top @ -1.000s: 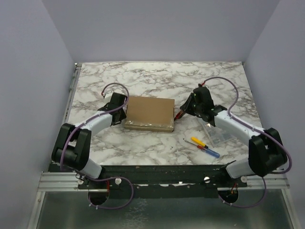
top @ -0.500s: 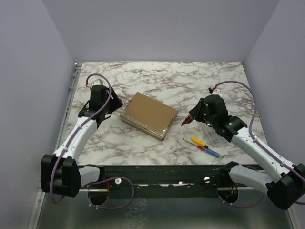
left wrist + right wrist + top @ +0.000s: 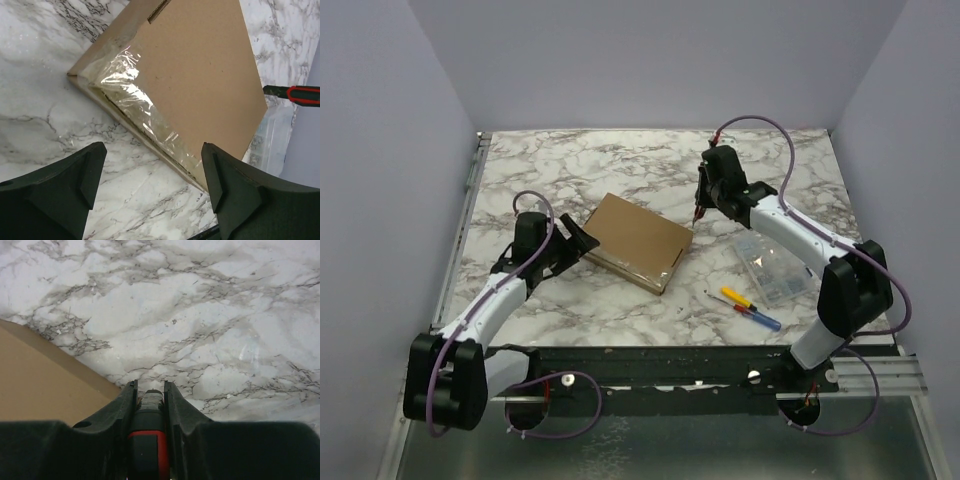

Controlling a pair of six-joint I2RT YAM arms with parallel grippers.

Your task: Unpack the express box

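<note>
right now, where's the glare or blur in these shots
Left wrist view: the clear tape along the express box edge throws white glare, cardboard looks sharp. Right wrist view: the right hand and its red and black tool sit close and soft, the marble table crisper. Top view: even light, faint shadows.

- A white marble-patterned surface (image 3: pixel 570 160) with grey veining carries everything.
- The express box (image 3: pixel 632 242) lies flat near the middle with its lid closed, turned at an angle to the surface's edges — clear tape wrinkles along its near side.
- A clear compartment case (image 3: pixel 773 271) lies flat to the right, apart from the box.
- A yellow-handled tool (image 3: pixel 738 297) and a blue-handled tool (image 3: pixel 760 318) — both small and pen-like — lie side by side just in front of the case.
</note>
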